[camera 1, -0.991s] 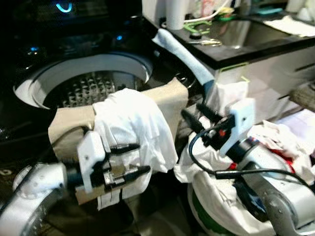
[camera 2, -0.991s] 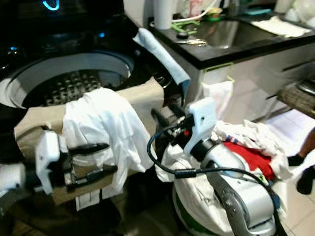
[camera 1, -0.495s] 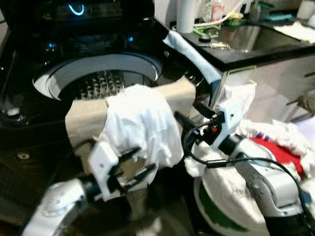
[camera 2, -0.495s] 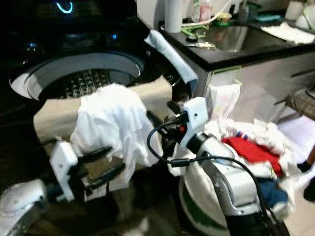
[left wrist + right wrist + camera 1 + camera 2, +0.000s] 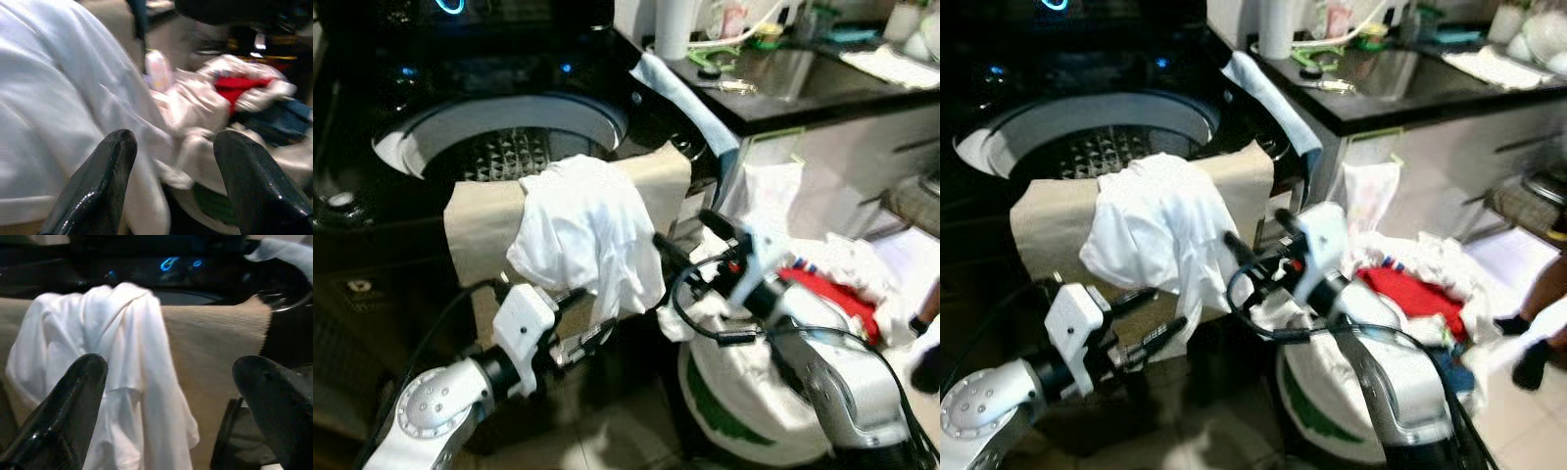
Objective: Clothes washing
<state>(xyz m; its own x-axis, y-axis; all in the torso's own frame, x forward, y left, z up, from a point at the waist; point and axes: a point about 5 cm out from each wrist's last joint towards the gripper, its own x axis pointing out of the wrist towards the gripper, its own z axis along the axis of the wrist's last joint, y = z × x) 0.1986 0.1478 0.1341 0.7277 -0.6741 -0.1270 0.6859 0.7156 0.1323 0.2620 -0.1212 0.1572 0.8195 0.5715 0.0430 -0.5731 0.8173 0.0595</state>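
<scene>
Crumpled white cotton garment [image 5: 587,227] draped over beige ribbed cloth [image 5: 481,223] on the front rim of the black top-loading washing machine [image 5: 372,206]. Left gripper [image 5: 576,318] spread empty just below it; right gripper [image 5: 690,240] parted, empty, beside the heaped white laundry basket [image 5: 1332,411].

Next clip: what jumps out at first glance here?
A white garment lies over a beige cloth on the front rim of the open washing machine. The open left gripper sits just below it, the open right one off to its right. A full laundry basket stands to the robot's right.
</scene>
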